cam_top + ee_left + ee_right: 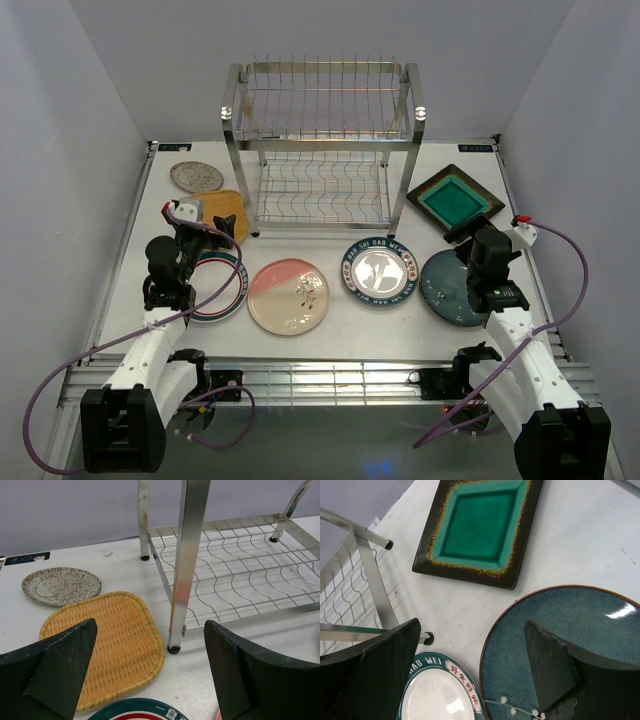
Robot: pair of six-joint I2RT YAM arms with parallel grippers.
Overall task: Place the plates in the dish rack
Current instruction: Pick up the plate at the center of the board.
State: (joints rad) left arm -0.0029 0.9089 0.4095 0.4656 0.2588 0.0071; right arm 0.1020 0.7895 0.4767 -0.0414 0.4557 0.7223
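Though half-hidden from above, yellow woven plate (pixel 120 640) plain from left wrist; both jaws wide, empty.

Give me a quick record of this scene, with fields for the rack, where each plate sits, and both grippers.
dish rack: two-tier steel wire, back centre, no plates in it
left of rack: speckled grey round plate, yellow woven square plate
right of rack: brown square plate with teal centre
front row, left to right: green-rimmed white plate, pink-cream plate, blue-patterned-rim plate, dark blue-grey plate
left gripper: open, empty, above the woven plate's near edge
right gripper: open, empty, over the dark blue-grey plate's edge
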